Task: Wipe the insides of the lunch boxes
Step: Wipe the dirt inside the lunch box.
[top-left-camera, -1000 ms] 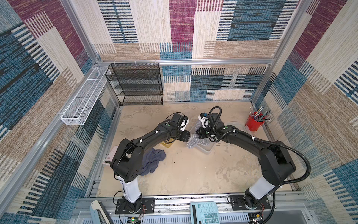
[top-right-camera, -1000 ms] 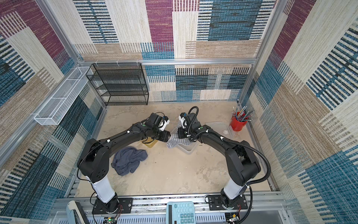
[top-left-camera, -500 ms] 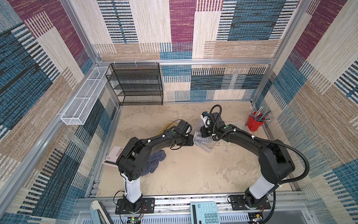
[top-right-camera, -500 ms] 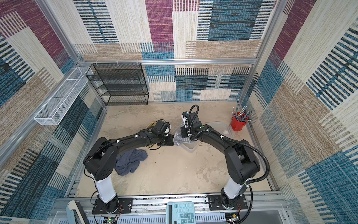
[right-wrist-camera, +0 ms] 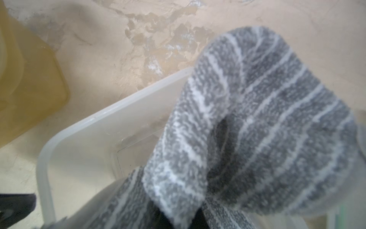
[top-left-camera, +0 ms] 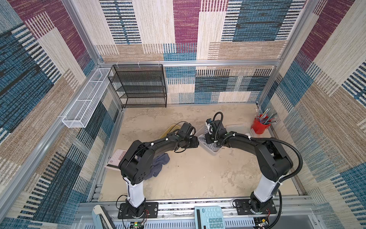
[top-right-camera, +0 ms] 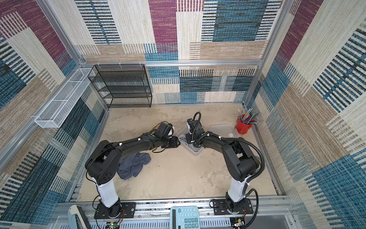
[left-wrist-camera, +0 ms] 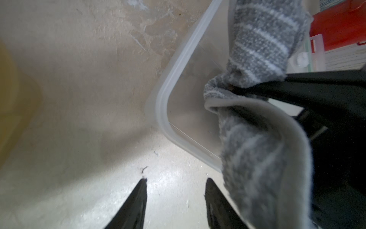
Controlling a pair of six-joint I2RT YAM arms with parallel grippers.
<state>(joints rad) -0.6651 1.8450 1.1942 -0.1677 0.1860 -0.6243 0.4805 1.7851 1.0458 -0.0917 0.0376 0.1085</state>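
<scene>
The right gripper (left-wrist-camera: pixel 243 89), fingers clamped on a grey striped cloth (left-wrist-camera: pixel 263 45), dips it into the clear lunch box (left-wrist-camera: pixel 162 111) mid-bench (top-left-camera: pixel 198 174), near the amber lunch box (right-wrist-camera: pixel 29 83). The left gripper (left-wrist-camera: pixel 176 198) hovers just outside the clear rim, fingers (left-wrist-camera: pixel 138 202) apart and empty. Unbraced, the light box may slide under the wipe, or the left fingers may snag the cloth.

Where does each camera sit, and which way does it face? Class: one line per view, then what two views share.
Top views: high above the bases, looking down at the table; both arms show whole.
Left wrist: on the left arm, facing the clear lunch box's corner; left gripper shows, open.
Right wrist: on the right arm, facing into that box; striped cloth covers the right gripper.
Both wrist views share cloth and box.
</scene>
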